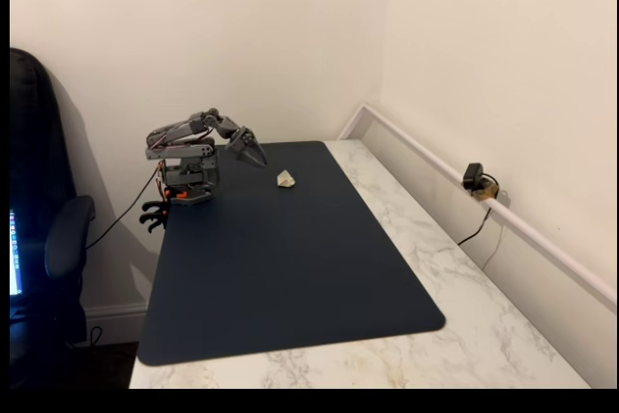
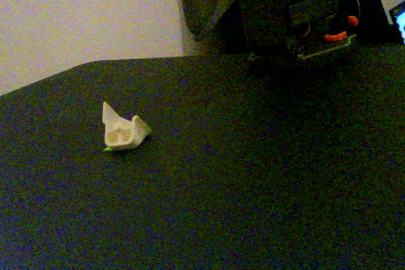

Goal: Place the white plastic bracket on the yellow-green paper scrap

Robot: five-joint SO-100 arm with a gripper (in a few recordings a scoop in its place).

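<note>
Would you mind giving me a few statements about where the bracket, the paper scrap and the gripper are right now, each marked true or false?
1. The white plastic bracket rests on the dark mat. True.
2. The gripper is clamped on the bracket. False: it hangs apart from the bracket, nothing between its fingers.
3. A sliver of the yellow-green paper scrap peeks out at the bracket's lower edge. True.
4. The bracket lies on the marble tabletop off the mat. False: it sits on the mat, near the far end.
5. The arm is stretched out over the mat's near edge. False: it is folded by its base.

High corner view over the whole mat (image 1: 290,268); low close view across it.
</note>
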